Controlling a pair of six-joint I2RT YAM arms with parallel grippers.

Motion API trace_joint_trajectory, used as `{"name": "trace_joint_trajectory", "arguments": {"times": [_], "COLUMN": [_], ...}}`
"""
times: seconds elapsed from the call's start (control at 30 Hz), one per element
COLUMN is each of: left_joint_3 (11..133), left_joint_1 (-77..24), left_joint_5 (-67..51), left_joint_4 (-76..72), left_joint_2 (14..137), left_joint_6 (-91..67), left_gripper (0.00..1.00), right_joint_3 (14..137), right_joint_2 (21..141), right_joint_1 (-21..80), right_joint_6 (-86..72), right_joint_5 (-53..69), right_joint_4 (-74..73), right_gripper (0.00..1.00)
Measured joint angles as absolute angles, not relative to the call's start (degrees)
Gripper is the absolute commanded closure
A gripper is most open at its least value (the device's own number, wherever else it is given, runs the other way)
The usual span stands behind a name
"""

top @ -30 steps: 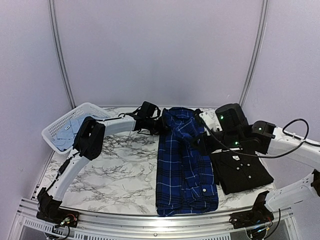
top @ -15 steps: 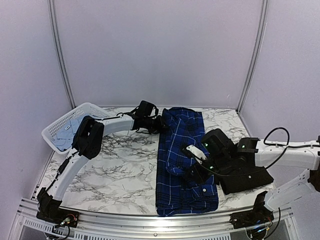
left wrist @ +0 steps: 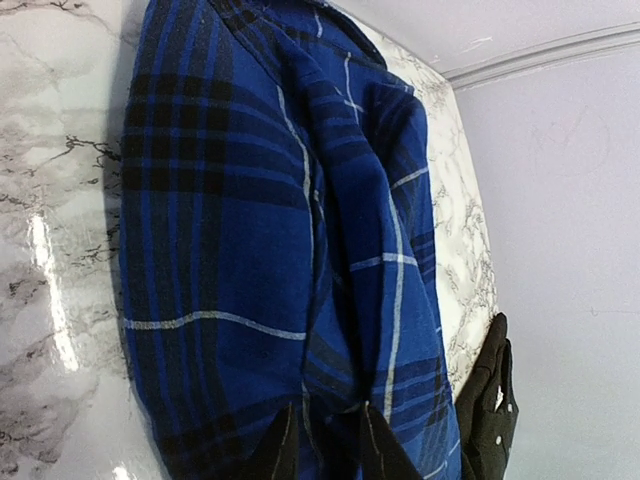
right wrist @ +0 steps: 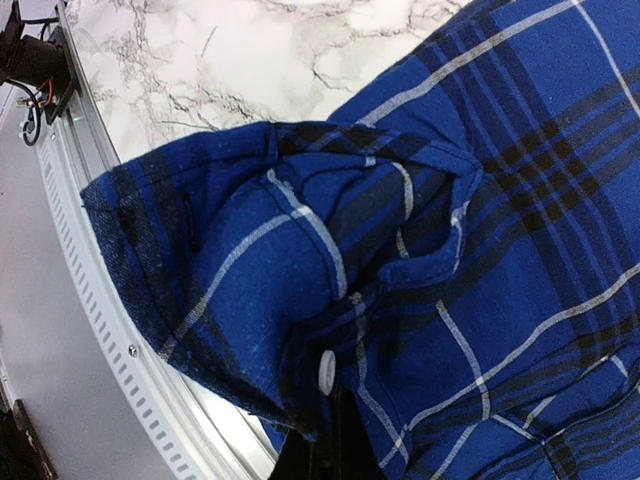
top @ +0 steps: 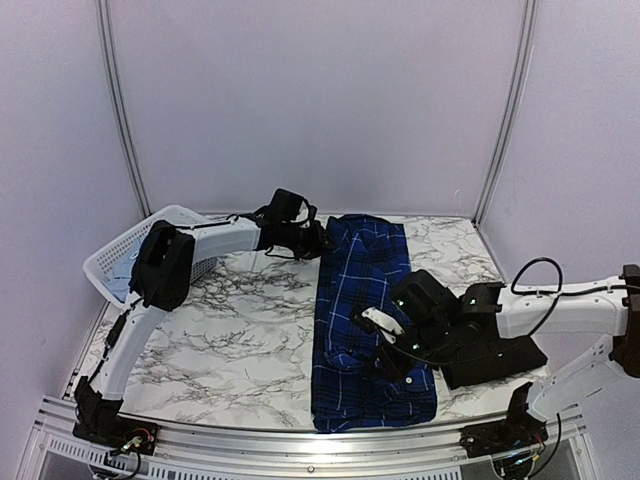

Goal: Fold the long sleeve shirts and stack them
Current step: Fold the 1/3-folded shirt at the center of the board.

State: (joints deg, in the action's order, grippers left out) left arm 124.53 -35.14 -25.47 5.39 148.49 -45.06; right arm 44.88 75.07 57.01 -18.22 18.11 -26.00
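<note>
Top external: the black shirt (top: 495,355) is seen folded at right on the counter (top: 250,320); the plaid shirt (top: 365,320), mid-counter, is clamped by right pincer (right wrist: 325,455), judged half folded, not stacked.

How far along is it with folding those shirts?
Done: the black shirt lies folded on the right. In hand: the plaid shirt is laid out as a long narrow strip, with the left pincer empty above its far end and the right pincer shut on cloth near a cuff. Left: folding it shorter, stacking, and the pale blue shirt lying in the white basket.
</note>
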Motion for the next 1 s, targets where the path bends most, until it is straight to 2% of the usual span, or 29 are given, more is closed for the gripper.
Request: {"name": "trace_joint_trajectory", "arguments": {"times": [0.43,0.5,0.57,0.7,0.8,0.87,1.0], "left_joint_3": [113.4,113.4,113.16,110.34,105.69,102.72,95.83], "left_joint_1": [-35.14,-35.14,-35.14,-35.55,-35.97,-36.4,-37.47], "left_joint_5": [-25.74,-26.04,-26.5,-27.35,-27.73,-28.03,-28.1], "left_joint_4": [5.76,5.76,5.78,5.76,5.96,6.22,6.31], "left_joint_2": [137.84,137.78,137.78,136.86,134.74,132.88,127.35], "left_joint_6": [-42.17,-41.98,-41.95,-41.8,-41.28,-40.86,-39.92], "left_gripper": [0.78,0.79,0.8,0.8,0.81,0.81,0.82], "right_joint_3": [43.55,43.55,43.55,43.55,43.59,44.05,48.16], "right_joint_2": [79.44,79.66,79.66,79.66,79.11,77.97,75.99], "right_joint_1": [57.19,57.25,57.28,57.32,57.36,57.36,56.73], "right_joint_6": [-18.22,-18.22,-18.24,-18.68,-18.37,-18.44,-18.22], "right_joint_5": [19.38,19.16,19.14,19.11,19.16,19.18,18.94], "right_joint_4": [-24.01,-23.97,-23.94,-23.97,-24.1,-24.43,-24.32], "right_gripper": [1.0,0.97,0.89,0.52,0.33,0.29,0.29]}}
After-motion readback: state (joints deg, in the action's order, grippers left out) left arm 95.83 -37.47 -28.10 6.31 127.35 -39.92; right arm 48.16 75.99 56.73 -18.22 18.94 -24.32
